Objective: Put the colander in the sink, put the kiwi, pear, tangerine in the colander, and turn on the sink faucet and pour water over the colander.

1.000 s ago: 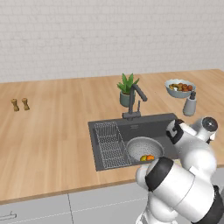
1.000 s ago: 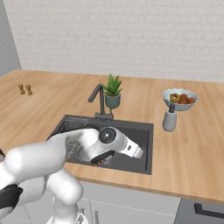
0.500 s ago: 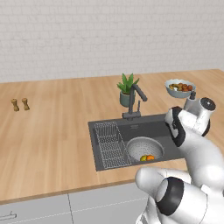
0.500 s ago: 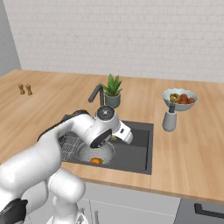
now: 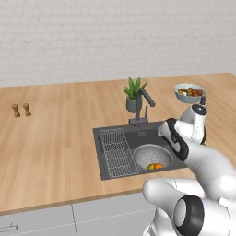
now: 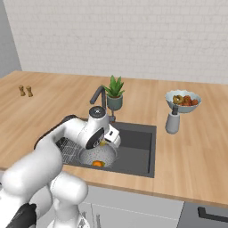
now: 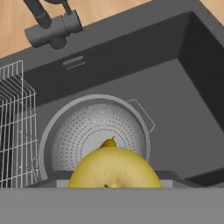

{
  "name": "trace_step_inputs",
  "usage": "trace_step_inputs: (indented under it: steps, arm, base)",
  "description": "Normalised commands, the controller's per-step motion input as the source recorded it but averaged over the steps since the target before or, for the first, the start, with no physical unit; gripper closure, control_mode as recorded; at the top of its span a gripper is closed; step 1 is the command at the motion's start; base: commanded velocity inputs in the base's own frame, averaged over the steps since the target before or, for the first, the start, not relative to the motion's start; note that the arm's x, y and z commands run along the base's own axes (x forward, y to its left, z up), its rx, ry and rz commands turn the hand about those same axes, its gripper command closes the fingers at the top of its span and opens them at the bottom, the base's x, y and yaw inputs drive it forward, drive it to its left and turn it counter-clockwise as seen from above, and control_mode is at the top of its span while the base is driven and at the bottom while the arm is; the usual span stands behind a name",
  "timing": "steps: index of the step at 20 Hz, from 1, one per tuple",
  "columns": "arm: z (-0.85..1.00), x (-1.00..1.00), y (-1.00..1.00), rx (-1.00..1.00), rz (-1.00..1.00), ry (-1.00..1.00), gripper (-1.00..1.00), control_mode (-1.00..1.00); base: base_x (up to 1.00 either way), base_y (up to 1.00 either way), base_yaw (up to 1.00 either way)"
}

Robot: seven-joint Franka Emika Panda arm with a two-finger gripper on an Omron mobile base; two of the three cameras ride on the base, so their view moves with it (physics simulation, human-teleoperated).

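Pear [image 7: 113,168] sits gripped in the hand [image 6: 108,140], above the colander [image 5: 152,156] in the sink [image 7: 175,87]; the tangerine [image 5: 158,166] lies inside. Faucet [image 5: 143,106] and plant [image 5: 133,94] stand behind. Since earlier, the hand has swung over the colander.

glossy white rounded arm links, bulbous shells at each segment. dark charcoal bands and round black caps at the joints. wrist ends in a white disc with a dark circular face.

White brick wall [image 5: 115,37], wooden counter [image 5: 55,133], grey cabinets [image 5: 92,214]
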Motion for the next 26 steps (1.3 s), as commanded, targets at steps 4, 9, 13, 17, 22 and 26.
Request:
trace_step_inputs:
  steps: [4, 9, 13, 17, 22, 26]
  arm:
    - [-0.51, 0.32, 0.36, 0.01, 0.06, 0.13, 1.00, -1.00]
    - [-0.49, 0.42, 0.23, 0.00, 0.05, 0.12, 1.00, -1.00]
    - [-0.43, 0.57, 0.05, 0.02, 0.04, 0.13, 1.00, -1.00]
    - [-0.50, 0.39, 0.00, 0.03, 0.04, 0.12, 1.00, -1.00]
    - [-0.59, 0.20, 0.06, 0.04, 0.04, 0.13, 1.00, -1.00]
    - [-0.58, 0.02, 0.17, 0.03, 0.04, 0.11, 1.00, -1.00]
  base:
    - [0.00, 0.00, 0.00]
    - [0.00, 0.00, 0.00]
    - [0.00, 0.00, 0.00]
    - [0.00, 0.00, 0.00]
    - [0.00, 0.00, 0.00]
    - [0.00, 0.00, 0.00]
